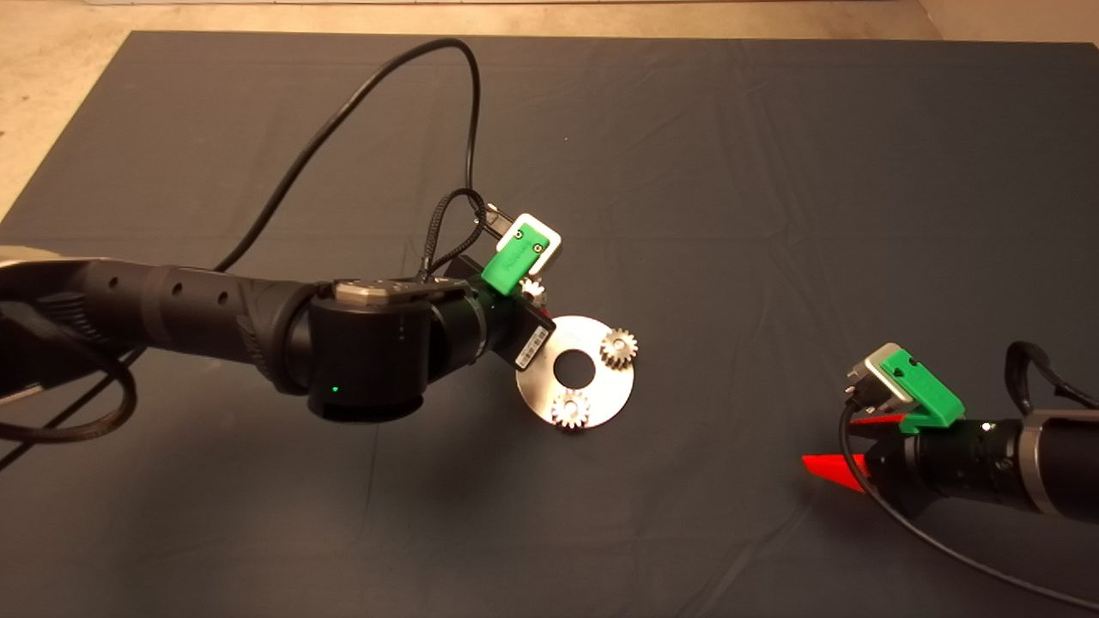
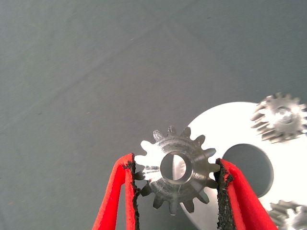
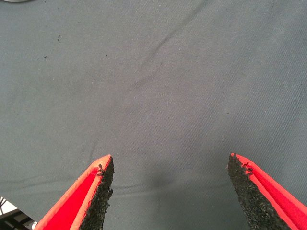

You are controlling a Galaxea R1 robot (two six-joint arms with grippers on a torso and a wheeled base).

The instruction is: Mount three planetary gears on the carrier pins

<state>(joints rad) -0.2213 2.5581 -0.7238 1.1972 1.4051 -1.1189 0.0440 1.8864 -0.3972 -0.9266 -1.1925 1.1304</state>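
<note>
A round silver disc (image 1: 539, 386) with a central hole lies mid-mat. Two planetary gears sit on its pins: one at its right side (image 1: 618, 346) and one at its near side (image 1: 570, 408); both also show in the left wrist view (image 2: 280, 118) (image 2: 288, 215). My left gripper (image 2: 175, 175) is shut on the third gear (image 2: 176, 168), held flat over the disc's (image 2: 225, 125) upper-left rim; through its bore a bright surface shows. In the head view this gear (image 1: 533, 289) peeks out beside the left wrist. The pins themselves are hidden. My right gripper (image 3: 170, 184) is open and empty over bare mat at the right (image 1: 846, 446).
A black cable (image 1: 343, 112) loops from the left arm over the mat's far half. The mat's far edge meets a beige floor (image 1: 51, 103). The right arm's cable (image 1: 944, 549) trails along the near right.
</note>
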